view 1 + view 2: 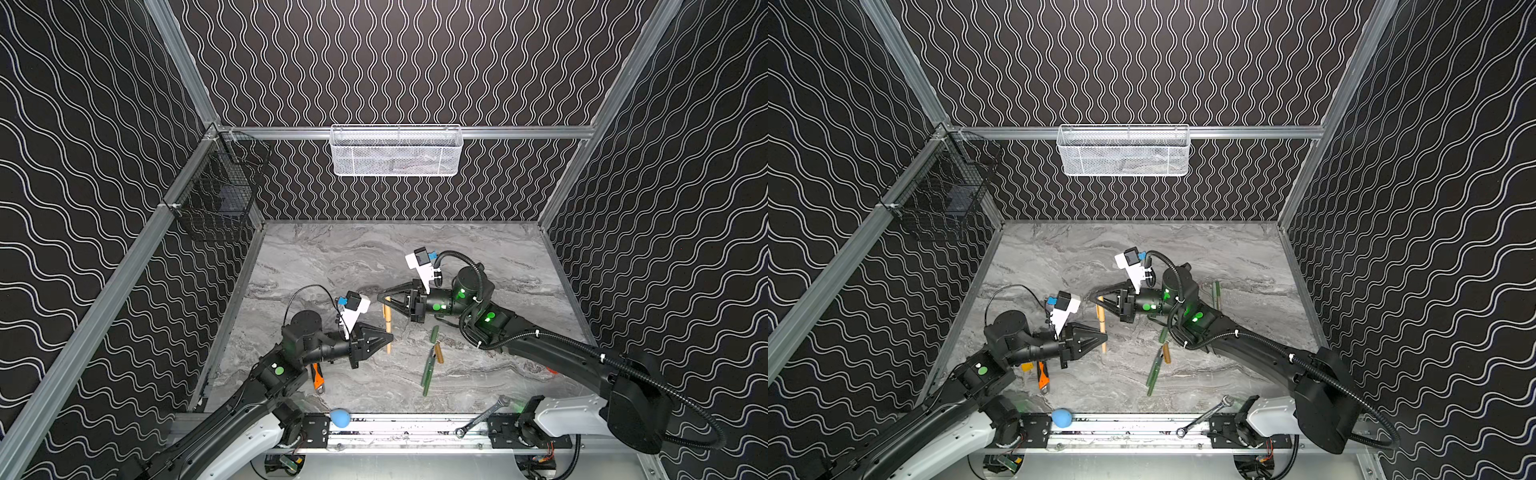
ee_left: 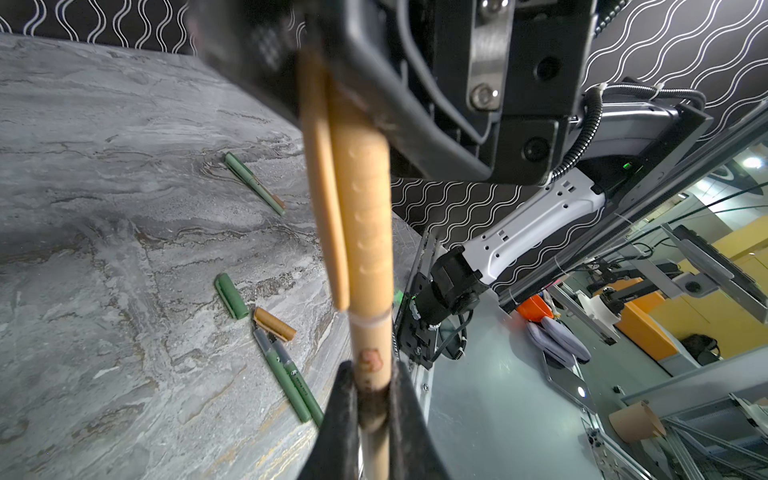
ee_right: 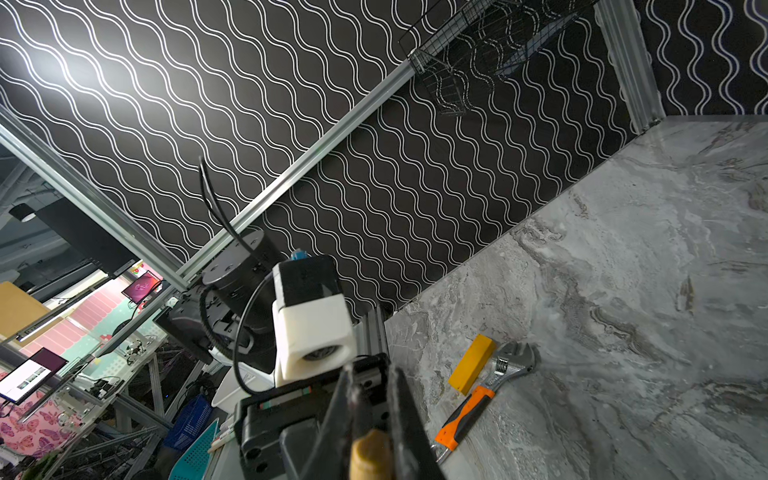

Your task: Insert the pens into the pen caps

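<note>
A tan-orange pen [image 1: 388, 332] [image 1: 1102, 332] hangs above the table between both arms. My left gripper [image 1: 388, 340] [image 2: 372, 399] is shut on its lower barrel [image 2: 370, 353]. A tan pen cap [image 2: 361, 208] with a clip sits over the pen's far end, in line with it. My right gripper [image 1: 384, 298] [image 3: 370, 415] is shut on that cap's tip [image 3: 370, 457]. On the table lie a loose green cap [image 2: 230, 296], a loose tan cap [image 2: 274, 324], two uncapped green pens [image 2: 291, 382] side by side, and one more green pen [image 2: 255, 183] farther off.
An orange-handled tool [image 3: 469, 411] and a yellow block [image 3: 471, 363] lie under my left arm. A steel wrench [image 1: 482, 415] and a blue ball [image 1: 340, 417] rest on the front rail. A white mesh basket [image 1: 395, 149] and a black wire basket [image 1: 224, 187] hang on the walls.
</note>
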